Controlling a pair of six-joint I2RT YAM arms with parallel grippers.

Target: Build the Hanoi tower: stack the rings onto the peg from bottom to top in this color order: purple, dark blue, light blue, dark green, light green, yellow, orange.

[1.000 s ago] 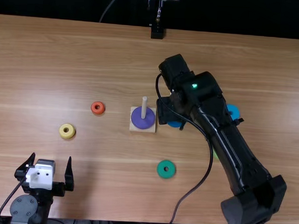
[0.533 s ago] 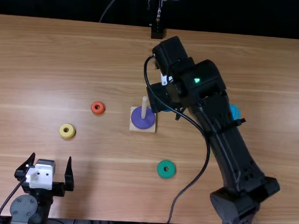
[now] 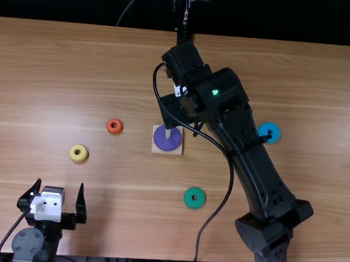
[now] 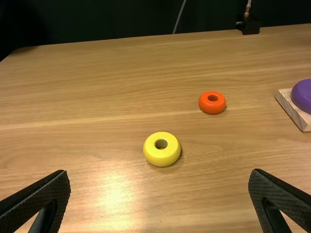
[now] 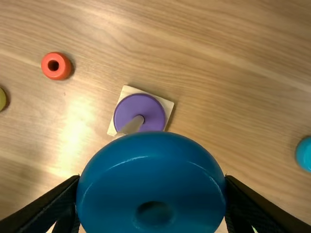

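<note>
In the top view my left gripper [image 3: 58,201] stands open at the near left; the left wrist view shows its spread fingers [image 4: 36,201] with nothing between them. My right gripper [image 3: 178,121] hangs over the far side of the peg base [image 3: 155,149], which carries the purple ring [image 3: 167,143]. In the right wrist view, my right gripper [image 5: 151,194] is shut on the dark blue ring [image 5: 150,170], held above the table beside the wooden peg [image 5: 131,126]. The yellow ring [image 3: 79,153], orange ring [image 3: 114,126], dark green ring [image 3: 195,198] and light blue ring [image 3: 272,132] lie on the table.
The right arm [image 3: 249,157] stretches diagonally over the table's right half, its black cable [image 3: 229,185] looping beside it. A black mount [image 3: 184,35] stands at the far edge. A bit of light green [image 5: 254,229] shows by the right fingers in the right wrist view.
The right gripper has moved left with the dark blue ring, from right of the base to over the peg's top. The light blue ring has come more into sight. The left arm has stayed still.
</note>
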